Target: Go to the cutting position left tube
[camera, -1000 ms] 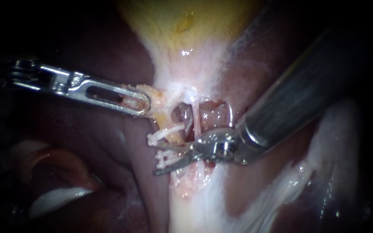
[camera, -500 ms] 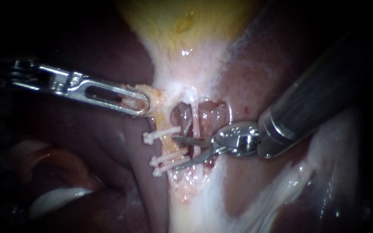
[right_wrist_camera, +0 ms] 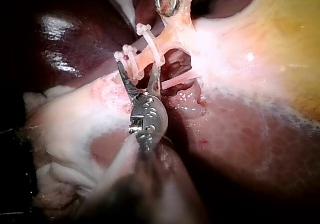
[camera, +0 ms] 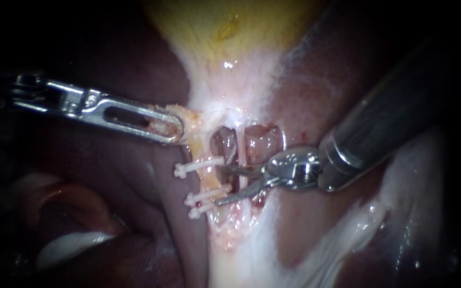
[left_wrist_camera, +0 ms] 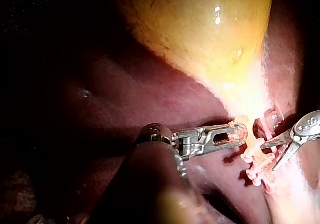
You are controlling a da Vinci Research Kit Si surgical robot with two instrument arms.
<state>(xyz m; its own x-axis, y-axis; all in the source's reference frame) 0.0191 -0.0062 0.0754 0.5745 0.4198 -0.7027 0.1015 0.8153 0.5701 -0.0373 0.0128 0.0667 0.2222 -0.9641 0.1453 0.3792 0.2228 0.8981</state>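
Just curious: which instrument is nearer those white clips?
Right instrument: its open jaws lie beside the clips; the left instrument grips tissue farther up, clear of them.

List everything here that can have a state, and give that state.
left instrument, jaws shut on tissue
right instrument, jaws open, just to the right of the left tube
left tube, clipped, not cut
clips, three, closed across the left tube

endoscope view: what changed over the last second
The right instrument drew back toward the right; its open pincer now points at the clipped tube between the top clip and two lower clips. The left instrument kept its hold on the tissue.
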